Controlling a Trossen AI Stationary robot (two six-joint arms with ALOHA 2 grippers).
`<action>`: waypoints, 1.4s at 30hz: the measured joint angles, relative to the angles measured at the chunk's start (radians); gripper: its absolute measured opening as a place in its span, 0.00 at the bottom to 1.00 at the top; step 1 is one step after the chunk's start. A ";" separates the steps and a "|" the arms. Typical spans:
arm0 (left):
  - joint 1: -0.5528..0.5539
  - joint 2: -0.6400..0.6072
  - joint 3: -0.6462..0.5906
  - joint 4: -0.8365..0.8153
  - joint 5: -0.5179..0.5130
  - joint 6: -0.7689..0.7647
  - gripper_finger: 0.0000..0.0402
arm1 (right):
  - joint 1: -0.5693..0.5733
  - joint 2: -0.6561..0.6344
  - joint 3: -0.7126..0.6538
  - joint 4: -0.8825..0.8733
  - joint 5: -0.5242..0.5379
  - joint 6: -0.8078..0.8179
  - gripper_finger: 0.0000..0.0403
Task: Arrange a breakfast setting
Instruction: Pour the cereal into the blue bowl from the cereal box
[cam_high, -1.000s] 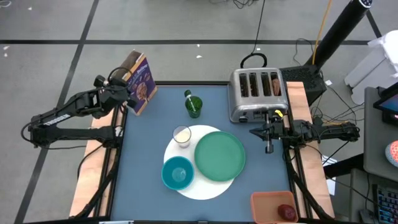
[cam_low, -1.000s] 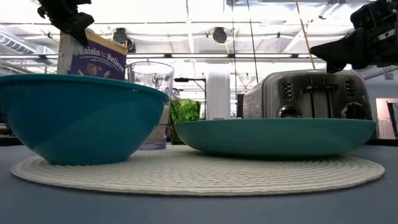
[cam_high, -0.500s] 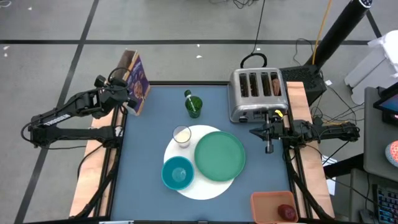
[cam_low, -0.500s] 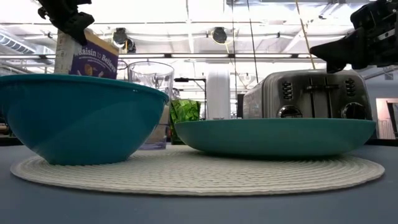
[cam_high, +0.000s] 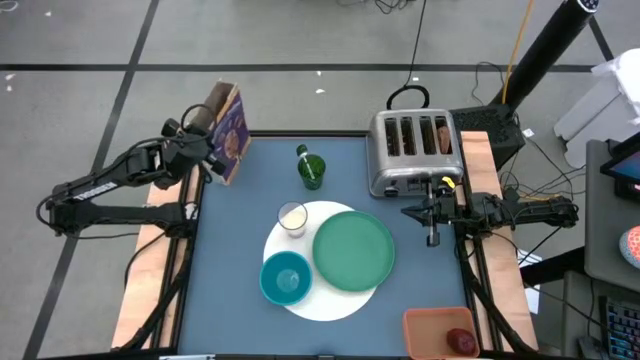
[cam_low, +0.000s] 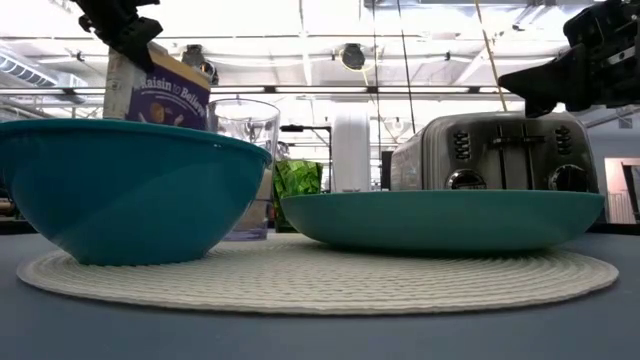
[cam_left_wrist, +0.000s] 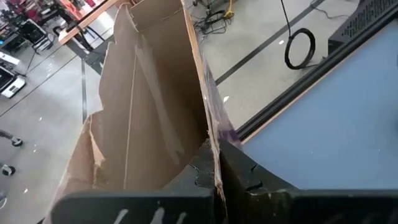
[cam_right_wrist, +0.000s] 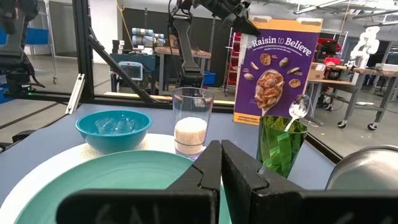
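Observation:
The purple cereal box (cam_high: 230, 132) stands tilted at the table's far left corner, its top open, with my left gripper (cam_high: 207, 142) shut on it. Whether its bottom touches the table, I cannot tell. On the white mat (cam_high: 300, 303) sit the green plate (cam_high: 353, 250), the teal bowl (cam_high: 285, 277) and the glass (cam_high: 292, 217). Behind them is the green cup (cam_high: 311, 170) with the spoon (cam_right_wrist: 297, 109) in it. My right gripper (cam_high: 432, 238) waits shut at the table's right edge. The dark-red fruit (cam_high: 461, 341) lies in the tray. My left gripper pinches the box's purple front wall (cam_left_wrist: 214, 140) at its open top edge, one finger inside the box and one outside. The fingers come from the table's left side, slanting down. The box hangs tilted below them, its brown inside (cam_left_wrist: 149, 118) facing the wrist.
The silver toaster (cam_high: 412, 150) stands at the far right, something brown in one slot (cam_high: 443, 135). The orange-pink tray (cam_high: 432, 322) sits at the near right corner. Bare blue table lies left of the mat and between the box and the cup.
My left gripper has tipped at the wrist and edged toward the table's far edge. The cereal box has turned with it: from above its front face showed broadly, then narrowed, and its top now leans toward the far side.

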 joint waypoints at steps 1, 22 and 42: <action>0.000 -0.002 0.000 0.001 -0.002 0.000 0.01 | 0.000 0.000 0.000 0.000 0.000 0.000 0.02; 0.000 -0.002 0.003 0.270 0.060 0.144 0.01 | 0.000 0.000 0.000 0.000 0.000 0.000 0.02; 0.000 -0.003 0.005 0.632 0.135 0.351 0.00 | 0.000 0.000 0.000 0.136 0.001 -0.005 0.02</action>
